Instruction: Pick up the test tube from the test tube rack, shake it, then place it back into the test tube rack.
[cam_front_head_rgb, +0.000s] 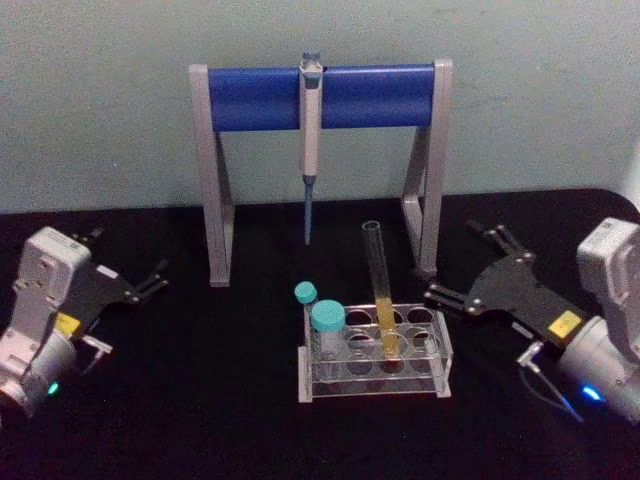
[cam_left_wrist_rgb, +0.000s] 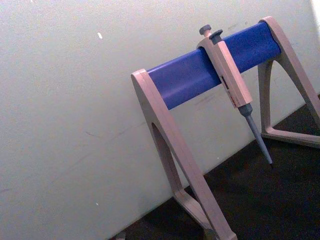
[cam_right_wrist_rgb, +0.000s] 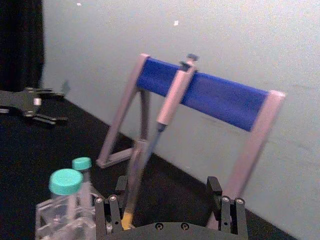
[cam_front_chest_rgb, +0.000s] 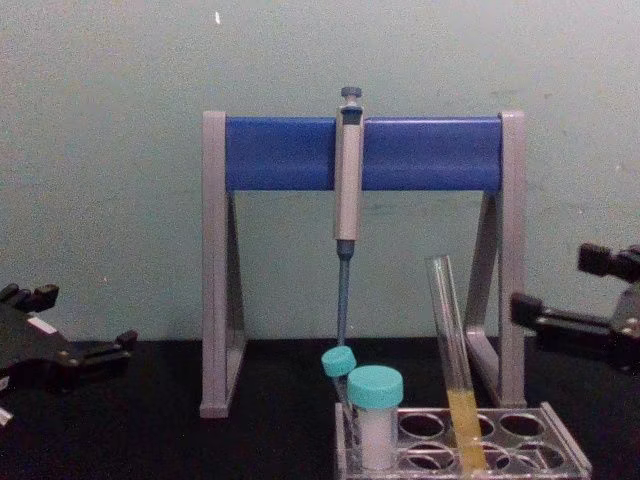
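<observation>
Test tube (cam_front_head_rgb: 381, 290): stands tilted in test tube rack (cam_front_head_rgb: 441, 350), yellow liquid low, untouched. Right gripper (cam_front_head_rgb: 455, 262): jaws wide, just beside rack, probably aligning for grasp. Left gripper (cam_front_head_rgb: 130, 255): parked left, spread.

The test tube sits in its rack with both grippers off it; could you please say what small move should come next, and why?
Probably ease the right gripper leftward until its open fingers straddle the test tube above its liquid. The tube stands untouched, leaning in the test tube rack, and this gripper is nearer than the left gripper out left.
</observation>
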